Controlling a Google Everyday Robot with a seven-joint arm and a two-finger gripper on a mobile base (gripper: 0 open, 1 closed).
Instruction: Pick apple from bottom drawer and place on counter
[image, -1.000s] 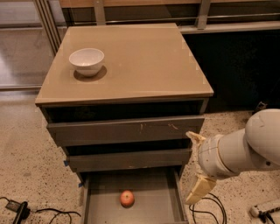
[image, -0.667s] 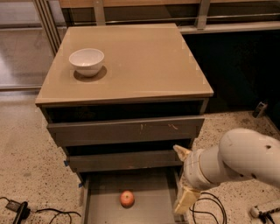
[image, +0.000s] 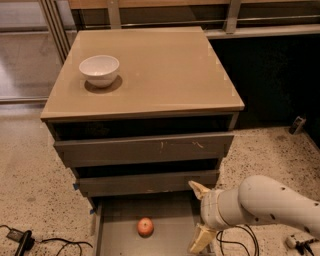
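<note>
The gripper (image: 198, 215) hangs low in front of the cabinet, at the right-hand edge of the pulled-out bottom drawer (image: 117, 217). Its pale, rounded arm (image: 265, 202) reaches in from the right of the picture. The jaws are spread wide and hold nothing: one cream-coloured finger (image: 198, 189) sits just under the front of the drawer above, and the other (image: 199, 240) is down near the lower edge of the view.

The apple (image: 145, 226) rests on the flat grey floor of the bottom drawer, roughly midway across its width. It lies to the left of the gripper as the picture shows it, at a height between the two fingers. It is clear of both and is not between the jaws; a strip of bare drawer floor separates them.

Above the open drawer, the two upper drawers (image: 145, 148) show scuffed fronts and stand slightly ajar. The tan, glossy table (image: 165, 65) on top of the cabinet carries a white bowl (image: 99, 70) near its back left corner. A black cable (image: 20, 238) trails over the speckled floor (image: 30, 170) to the left of the cabinet.
</note>
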